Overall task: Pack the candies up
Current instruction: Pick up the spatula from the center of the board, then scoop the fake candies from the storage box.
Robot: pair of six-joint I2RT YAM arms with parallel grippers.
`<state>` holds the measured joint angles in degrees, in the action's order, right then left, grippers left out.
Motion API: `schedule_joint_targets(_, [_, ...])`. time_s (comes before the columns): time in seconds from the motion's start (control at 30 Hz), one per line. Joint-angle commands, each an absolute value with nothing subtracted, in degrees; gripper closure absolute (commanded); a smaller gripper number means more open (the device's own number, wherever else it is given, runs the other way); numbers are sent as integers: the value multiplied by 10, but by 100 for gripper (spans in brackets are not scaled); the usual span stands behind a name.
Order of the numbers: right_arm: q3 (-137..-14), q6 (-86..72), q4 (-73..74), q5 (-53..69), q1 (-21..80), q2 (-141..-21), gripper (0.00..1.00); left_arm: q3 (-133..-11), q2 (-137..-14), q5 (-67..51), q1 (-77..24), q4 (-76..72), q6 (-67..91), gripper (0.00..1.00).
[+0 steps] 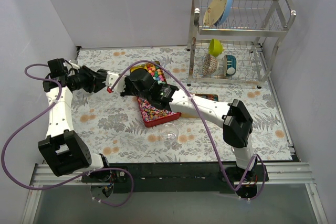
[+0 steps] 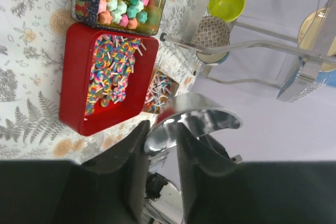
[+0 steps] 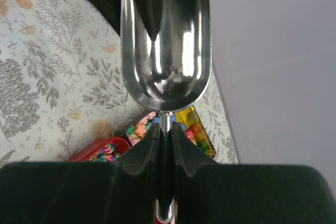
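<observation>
Inward, left gripper (image 2: 163, 127) faces right gripper (image 3: 161, 129), which pinches the scoop (image 3: 165, 51) by its handle; left's hold unclear

Pale lilac walls (image 1: 121, 9), floral-patterned table (image 1: 110, 121), two-tier metal dish rack (image 1: 241, 31) in far right corner, light seemingly even.

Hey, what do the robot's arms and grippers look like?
Both arms, left arm and right arm, have white tube-like links and boxy black joints. A purple cable loops along each. The left gripper and right gripper have matte black, tapered fingers.
</observation>
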<state>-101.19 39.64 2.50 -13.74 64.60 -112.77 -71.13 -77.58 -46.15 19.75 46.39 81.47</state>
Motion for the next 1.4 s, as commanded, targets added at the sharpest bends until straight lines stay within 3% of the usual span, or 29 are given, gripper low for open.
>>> schedule_joint_targets(0.0, [-1053, 360, 75, -70, 630, -1104, 99, -732, -773, -483, 200, 445, 794, 54])
schedule_joint_targets(0.03, [-1057, 349, 87, -44, 623, -1101, 99, -736, -773, -494, 200, 439, 789, 36])
schedule_joint_targets(0.17, [-1059, 315, 146, -4, 575, -1071, 99, -758, -779, -526, 200, 411, 775, 18])
schedule_joint_targets(0.23, [-1069, 307, 199, 33, 554, -1061, 99, -780, -784, -544, 200, 410, 763, 14])
schedule_joint_targets(0.47, [-1134, 393, 433, 97, 422, -1004, 99, -797, -796, -544, 192, 411, 594, 15])
schedule_joint_targets(0.7, [-1100, 545, 639, 134, 281, -933, 99, -761, -822, -502, 29, 372, 454, 27])
schedule_joint_targets(0.83, [-1091, 639, 741, 140, 213, -920, 99, -730, -845, -475, -31, 324, 434, 44])
schedule_joint_targets(0.93, [-1029, 723, 750, 92, 184, -893, 99, -728, -882, -468, -33, 313, 425, 65])
schedule_joint_targets(0.97, [-981, 745, 750, 81, 177, -869, 99, -728, -889, -469, -33, 312, 423, 79])
schedule_joint_targets(1.1, [-886, 802, 749, 40, 171, -832, 99, -716, -918, -473, -47, 297, 431, 100])
schedule_joint_targets(1.37, [-861, 824, 749, -30, 171, -868, 99, -708, -967, -445, -126, 287, 432, 100])
